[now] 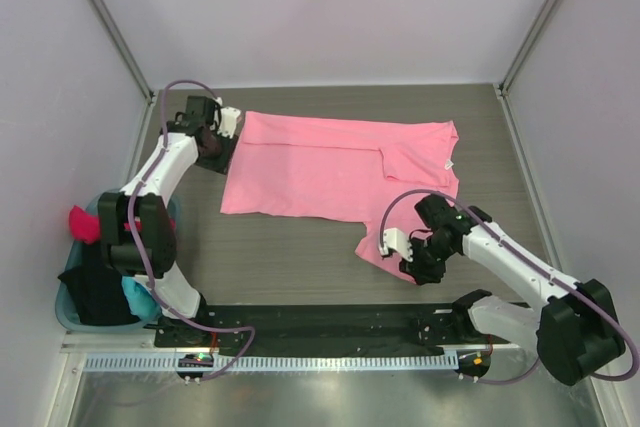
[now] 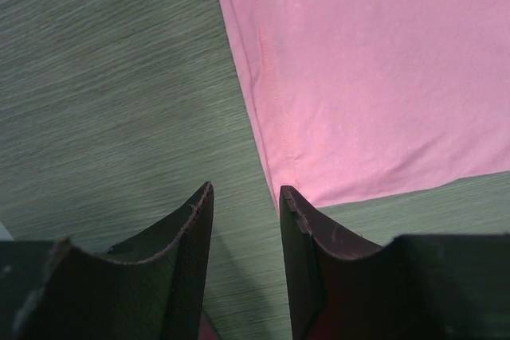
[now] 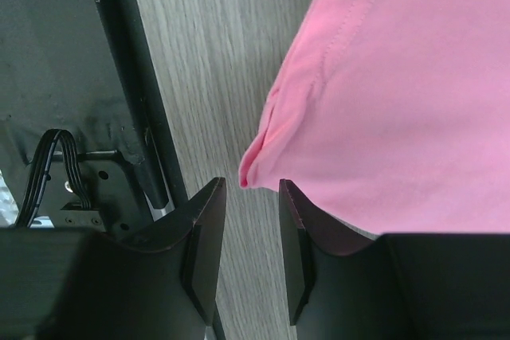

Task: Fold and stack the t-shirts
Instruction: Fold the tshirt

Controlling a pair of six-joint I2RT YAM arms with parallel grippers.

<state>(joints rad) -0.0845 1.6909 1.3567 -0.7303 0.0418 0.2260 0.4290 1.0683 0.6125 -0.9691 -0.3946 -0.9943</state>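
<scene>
A large light pink t-shirt (image 1: 330, 162) lies spread flat on the table, with a small white label (image 1: 449, 164) at its right side. My left gripper (image 1: 216, 152) hovers at the shirt's left edge. In the left wrist view it (image 2: 245, 190) is open over bare table, with a corner of the pink shirt (image 2: 374, 77) just by its right finger (image 2: 307, 232). My right gripper (image 1: 405, 265) is at the shirt's near flap. In the right wrist view it (image 3: 251, 186) is open, and the flap's folded tip (image 3: 249, 174) sits just ahead of the gap, not between the fingers.
A teal basket (image 1: 66, 303) stands at the table's left edge, holding magenta (image 1: 84, 223), black (image 1: 100, 282) and blue (image 1: 136, 293) t-shirts. The black base plate (image 1: 330, 325) runs along the near edge, close to my right gripper. Walls enclose the table.
</scene>
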